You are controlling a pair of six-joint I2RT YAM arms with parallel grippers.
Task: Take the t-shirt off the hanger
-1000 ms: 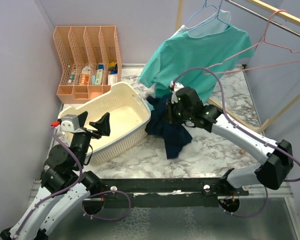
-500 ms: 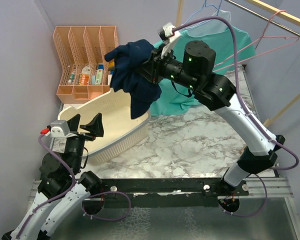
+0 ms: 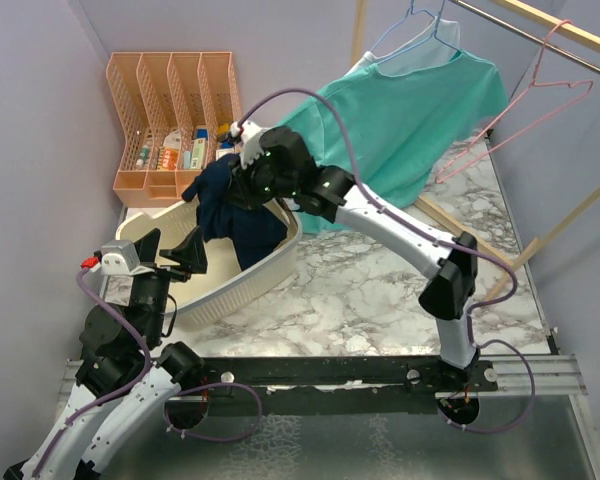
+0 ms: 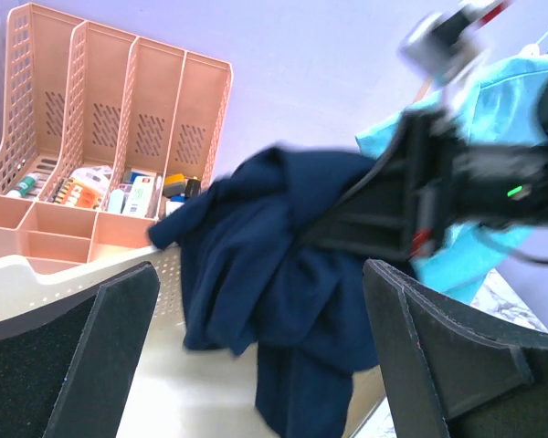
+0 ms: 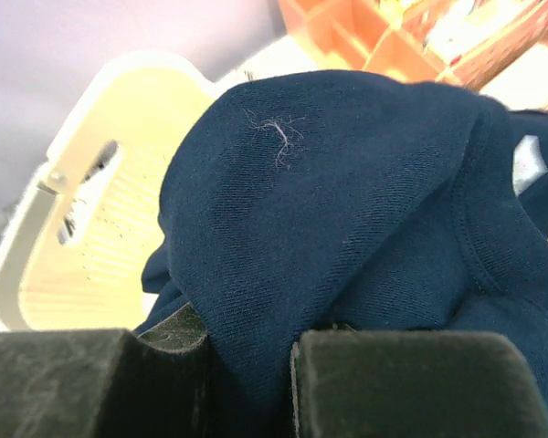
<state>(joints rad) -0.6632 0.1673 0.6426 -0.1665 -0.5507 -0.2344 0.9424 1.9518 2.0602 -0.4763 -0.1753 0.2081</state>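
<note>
My right gripper (image 3: 238, 188) is shut on a navy t-shirt (image 3: 236, 212) and holds it over the cream basket (image 3: 150, 220); the cloth hangs down into the basket. In the right wrist view the navy t-shirt (image 5: 365, 228) fills the space between the fingers (image 5: 411, 379). In the left wrist view the navy t-shirt (image 4: 283, 283) hangs in front of my open left gripper (image 4: 256, 365). My left gripper (image 3: 175, 250) is open and empty at the basket's near left rim. A teal t-shirt (image 3: 400, 110) hangs on a blue hanger (image 3: 415, 25) on the rail. An empty pink hanger (image 3: 540, 90) hangs to its right.
An orange file organiser (image 3: 175, 120) with small items stands at the back left. A wooden rack frame (image 3: 570, 205) runs along the right side. The marble tabletop (image 3: 380, 290) lies to the right of the basket.
My right arm has swung the navy t-shirt from the table, up and left, then lowered it over the basket. The left arm has barely moved.
</note>
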